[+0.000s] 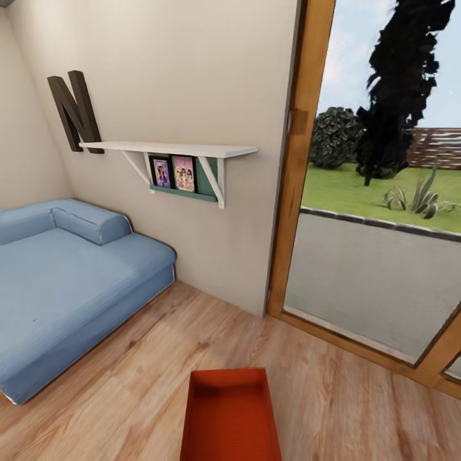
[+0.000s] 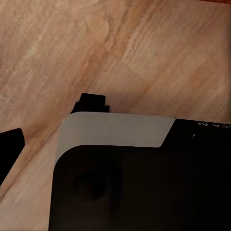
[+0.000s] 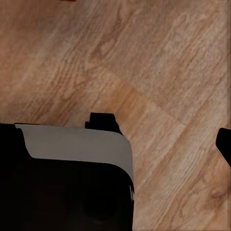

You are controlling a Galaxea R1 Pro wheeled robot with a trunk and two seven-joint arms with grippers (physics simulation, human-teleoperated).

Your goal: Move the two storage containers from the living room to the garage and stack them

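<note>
One orange-red storage container [image 1: 230,416] rests on the light wood-plank floor [image 1: 141,378] of the living room, low in the middle of the head view, with its open top facing up and nothing inside. The second container is out of view. In the left wrist view, my left gripper [image 2: 115,144] hangs over bare planks with one black finger [image 2: 10,147] far out at the edge, so the jaws stand wide apart. My right gripper [image 3: 115,144] looks the same, with a finger [image 3: 224,142] at the edge. Neither holds anything.
A blue sofa [image 1: 64,288] fills the left side. On the beige wall are a white shelf [image 1: 173,150] and a dark letter N [image 1: 75,112]. A wood-framed glass door [image 1: 378,256] stands at the right. My black and grey gripper housing shows in both wrist views.
</note>
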